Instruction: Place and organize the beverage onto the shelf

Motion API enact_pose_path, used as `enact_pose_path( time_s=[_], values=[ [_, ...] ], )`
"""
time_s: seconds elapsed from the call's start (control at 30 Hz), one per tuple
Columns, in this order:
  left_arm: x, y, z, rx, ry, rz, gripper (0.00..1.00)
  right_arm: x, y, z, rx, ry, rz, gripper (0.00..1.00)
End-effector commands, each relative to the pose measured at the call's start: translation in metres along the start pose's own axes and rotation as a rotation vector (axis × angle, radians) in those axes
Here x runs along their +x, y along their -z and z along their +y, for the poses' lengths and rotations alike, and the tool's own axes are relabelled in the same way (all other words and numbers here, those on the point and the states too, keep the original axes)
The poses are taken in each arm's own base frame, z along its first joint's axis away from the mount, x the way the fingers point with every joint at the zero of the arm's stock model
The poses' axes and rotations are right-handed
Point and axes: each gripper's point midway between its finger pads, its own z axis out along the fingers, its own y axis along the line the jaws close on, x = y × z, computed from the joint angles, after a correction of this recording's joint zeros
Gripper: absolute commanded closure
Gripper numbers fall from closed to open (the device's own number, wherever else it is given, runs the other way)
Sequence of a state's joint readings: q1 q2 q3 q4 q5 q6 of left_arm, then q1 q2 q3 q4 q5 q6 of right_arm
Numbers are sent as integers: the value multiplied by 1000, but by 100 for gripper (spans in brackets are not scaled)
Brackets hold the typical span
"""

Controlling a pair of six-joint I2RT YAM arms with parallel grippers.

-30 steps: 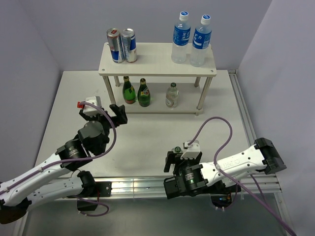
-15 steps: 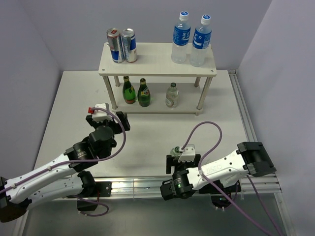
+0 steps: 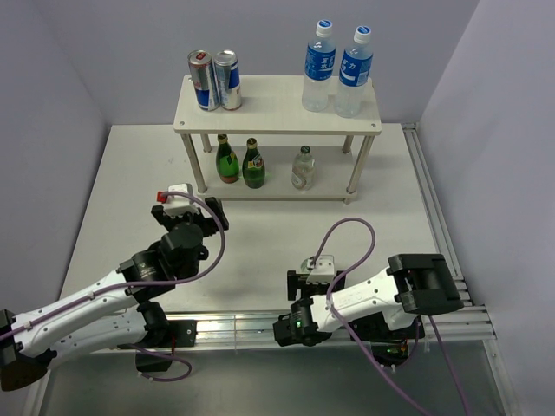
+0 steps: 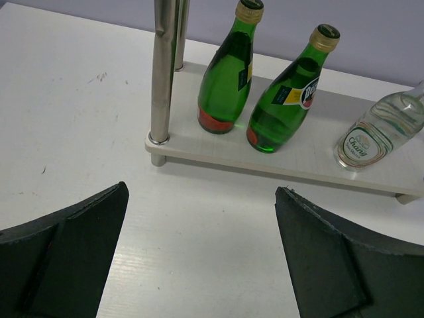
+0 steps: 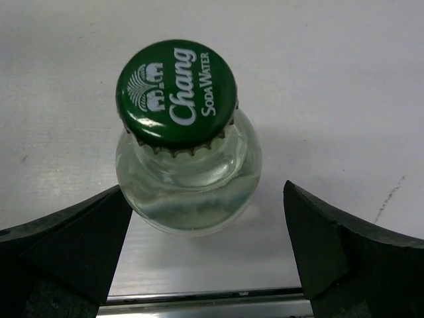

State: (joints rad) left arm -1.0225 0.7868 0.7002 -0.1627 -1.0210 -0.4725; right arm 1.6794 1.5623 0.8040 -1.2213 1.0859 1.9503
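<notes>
Standing on surface point(image 3: 121, 173), far side: shelf point(image 3: 277, 102), cream-white, two boards on round legs.
Top tier, left end: two cans point(image 3: 215, 82), upright, touching side by side.
Top tier, right end: two water bottles point(image 3: 336, 74), blue labels, white caps, upright, just beside each other.
Bottom tier: two green bottles point(image 4: 228, 73) with gold caps towards the left, close together. One clear bottle point(image 4: 371, 132) sits further right with a "Chang" label legible. All three are upright in the top view.
Soda-water bottle point(image 5: 176, 93): clear glass, green crown cap reading "Chang Soda Water". It stands upright on the surface at the near edge, just beside the metal rail point(image 5: 199, 297) and well apart from the shelf.
Right pincer point(image 5: 205, 195): pointed forward and somewhat down at the soda-water bottle, jaws spread wide, one finger on either side of the bottle's shoulder. Bare surface shows between the bottle and one finger. The other finger lies right at the bottle's outline; I cannot tell if it touches. Nothing is clamped.
Left pincer point(image 4: 200, 192): jaws wide apart, nothing between them. It sits well above the surface and faces the bottom tier, with the green bottles straight ahead. It is clear of the shelf board, and the front leg point(image 4: 162, 73) lies off to one side.
Right arm, top view: folded along the near edge, wrist close to the rail, purple cable looping above it.
</notes>
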Motion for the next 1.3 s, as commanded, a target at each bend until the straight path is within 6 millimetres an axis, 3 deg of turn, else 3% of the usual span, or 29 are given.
enact_pose_path(
  time_s=[0.0, 0.1, 0.27, 0.37, 0.5, 0.57, 0.63, 0.67, 0.7, 0.83, 0.97, 1.17, 1.2, 1.27],
  values=[
    [-4, 0, 2, -12, 44, -29, 1, -14, -7, 17, -35, -238, -71, 0],
    [0, 0, 3, -13, 40, -29, 1, -9, -18, 11, -22, -237, -79, 0],
    [7, -4, 3, -28, 11, -17, 1, -4, -33, 16, -22, -248, -65, 1],
    [8, -4, 4, -32, 6, -18, 1, -3, -37, 17, -15, -242, -68, 13],
    [7, -4, 5, -34, 5, -25, 1, -4, -38, 22, 1, -209, -80, 38],
    [7, -5, 6, -39, 6, -28, 1, -5, -38, 22, 5, -198, -87, 45],
    [7, -5, 7, -43, 1, -28, 1, -8, -37, 23, 3, -187, -89, 65],
    [8, -5, 7, -46, -2, -28, 1, -11, -36, 22, 7, -199, -88, 86],
    [5, -5, 8, -49, -1, -33, 1, -16, -35, 24, 11, -213, -89, 99],
    [5, -6, 7, -40, -5, -41, 1, -43, -31, 19, 44, -187, -117, 100],
    [7, -8, 4, -30, -7, -42, 1, -84, -31, 23, 44, -188, -144, 100],
    [10, -10, 0, -17, -17, -32, 1, -134, -58, 10, 26, -230, -148, 100],
    [11, -10, 0, -13, -15, -30, 1, -130, -64, 3, 30, -216, -146, 100],
    [13, -10, 0, -11, -15, -28, 1, -140, -77, -5, 27, -238, -146, 100]
  ],
)
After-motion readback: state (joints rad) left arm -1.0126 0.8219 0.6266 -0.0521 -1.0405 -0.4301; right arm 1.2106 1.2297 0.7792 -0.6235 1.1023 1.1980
